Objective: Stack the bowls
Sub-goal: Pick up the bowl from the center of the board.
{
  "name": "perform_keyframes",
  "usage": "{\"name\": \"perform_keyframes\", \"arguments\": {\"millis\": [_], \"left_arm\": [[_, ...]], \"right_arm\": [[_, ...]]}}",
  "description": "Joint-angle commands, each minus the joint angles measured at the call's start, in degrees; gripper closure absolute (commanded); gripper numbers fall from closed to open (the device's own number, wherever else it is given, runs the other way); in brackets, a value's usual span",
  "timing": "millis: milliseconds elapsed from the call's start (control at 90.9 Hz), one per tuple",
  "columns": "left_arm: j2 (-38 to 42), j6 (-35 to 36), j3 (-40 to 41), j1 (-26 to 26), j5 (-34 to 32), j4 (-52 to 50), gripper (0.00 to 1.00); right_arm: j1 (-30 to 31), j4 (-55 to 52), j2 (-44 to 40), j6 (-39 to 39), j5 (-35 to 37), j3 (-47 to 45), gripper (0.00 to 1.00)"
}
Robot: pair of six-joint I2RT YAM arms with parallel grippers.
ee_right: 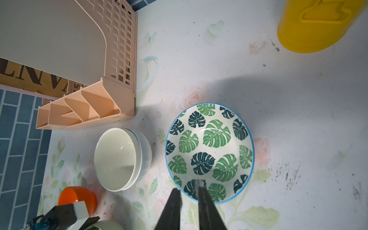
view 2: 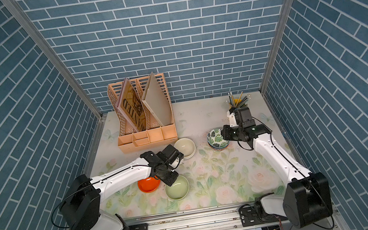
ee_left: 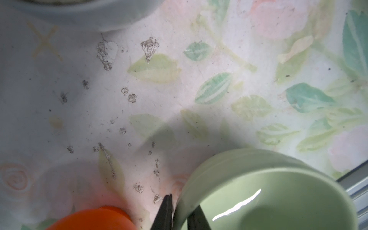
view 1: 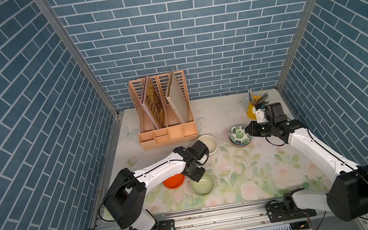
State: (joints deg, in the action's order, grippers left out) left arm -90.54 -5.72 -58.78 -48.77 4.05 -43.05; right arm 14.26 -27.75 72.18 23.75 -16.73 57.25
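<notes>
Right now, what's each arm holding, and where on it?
The left gripper pinches the pale green bowl by its rim, one finger inside, one outside. The right gripper holds nothing; it is part open above the green-leaf bowl.

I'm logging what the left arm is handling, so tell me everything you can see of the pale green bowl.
The pale green bowl is plain, round and glossy, ceramic by its look, with steep sides and nothing inside. It stands upright and appears to rest on the floral table near the front. The orange bowl is close beside it but apart. The left tool pinches its rim, one finger outside the wall and one inside.
</notes>
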Motion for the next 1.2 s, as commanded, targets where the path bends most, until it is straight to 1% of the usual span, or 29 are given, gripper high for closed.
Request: {"name": "perform_keyframes", "arguments": {"millis": [0, 110, 231, 363, 616, 726, 825, 913, 1056, 1188], "left_arm": [[0.16, -0.73, -1.77, -0.36, 0.32, -0.46, 0.85], [0.96, -1.20, -1.92, -0.36, 2.35, -0.13, 0.90], [2.47, -1.82, -1.95, -0.36, 3.15, -0.15, 0.94], [4.30, -2.51, -2.11, -0.35, 6.09, -0.11, 1.00], [7.84, -3.90, -3.13, -0.36, 7.84, -0.68, 1.00], [9.10, -4.34, -4.89, -0.38, 7.91, -1.19, 1.00], [8.27, -4.70, -8.32, -0.26, 6.64, -3.16, 1.00], [6.60, -4.83, -12.57, -0.14, 3.87, -5.46, 1.00], [1.79, -4.39, -20.49, 1.30, 0.35, -9.35, 1.00], [-2.10, -3.47, -26.66, 3.24, 0.93, -10.95, 1.00]], "right_arm": [[0.26, 0.76, -1.16, -0.10, 0.30, -0.65, 0.79], [0.25, 0.87, -1.28, -0.13, 0.30, -0.83, 0.79], [0.27, 0.94, -1.34, -0.10, 0.30, -0.84, 0.79], [0.23, 1.18, -1.34, -0.10, 0.30, -0.97, 0.79], [0.25, 1.37, -1.25, -0.02, 0.34, -1.08, 0.79], [0.28, 1.29, -1.17, -0.11, 0.65, -0.94, 0.79], [0.24, 1.16, -1.21, -0.13, 0.71, -0.87, 0.79], [0.28, 0.94, -1.16, -0.09, 1.27, -0.73, 0.79], [0.31, 0.77, -0.99, -0.15, 1.60, -0.72, 0.79], [0.24, 0.76, -1.07, -0.11, 1.53, -0.73, 0.79]]}}
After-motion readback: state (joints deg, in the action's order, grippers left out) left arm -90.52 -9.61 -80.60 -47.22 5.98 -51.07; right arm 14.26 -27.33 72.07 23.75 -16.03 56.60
